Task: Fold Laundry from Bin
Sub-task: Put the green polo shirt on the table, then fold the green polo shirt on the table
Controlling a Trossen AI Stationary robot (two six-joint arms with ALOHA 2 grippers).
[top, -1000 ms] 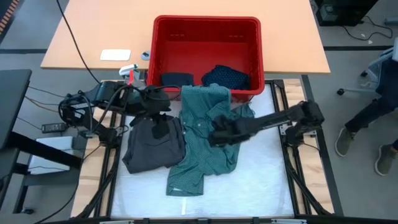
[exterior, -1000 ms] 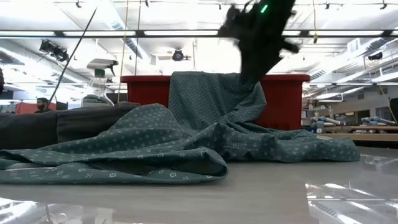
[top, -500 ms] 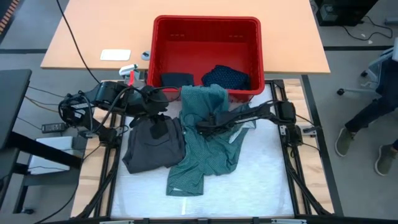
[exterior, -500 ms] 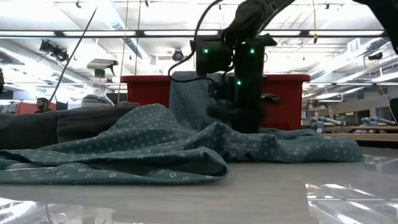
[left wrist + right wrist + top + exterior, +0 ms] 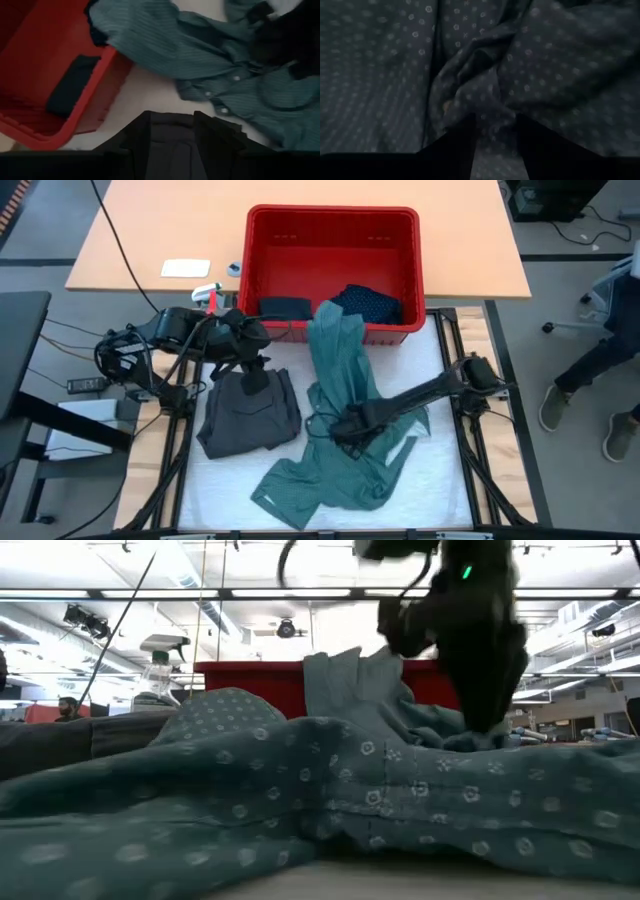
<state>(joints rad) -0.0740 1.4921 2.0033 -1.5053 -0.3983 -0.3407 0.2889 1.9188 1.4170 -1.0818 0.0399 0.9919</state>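
Right gripper (image 5: 345, 427) clamps bunched teal shirt (image 5: 345, 470); left gripper (image 5: 256, 380) pinches dark grey garment (image 5: 245, 412).

A white flat card (image 5: 186, 268) and a small round dark object (image 5: 233, 269) lay on the wooden tabletop (image 5: 140, 235), while a seated person's legs (image 5: 600, 375) showed at the right edge.

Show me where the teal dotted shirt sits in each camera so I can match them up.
High view: teal dotted shirt runs from the red bin's near rim down mid-table.
Low view: shirt fills the foreground, bin behind it.
Left wrist view: shirt lies beside the bin.
Right wrist view: shirt fills the picture; no bin.
Shared landmark: the red bin, in three views.
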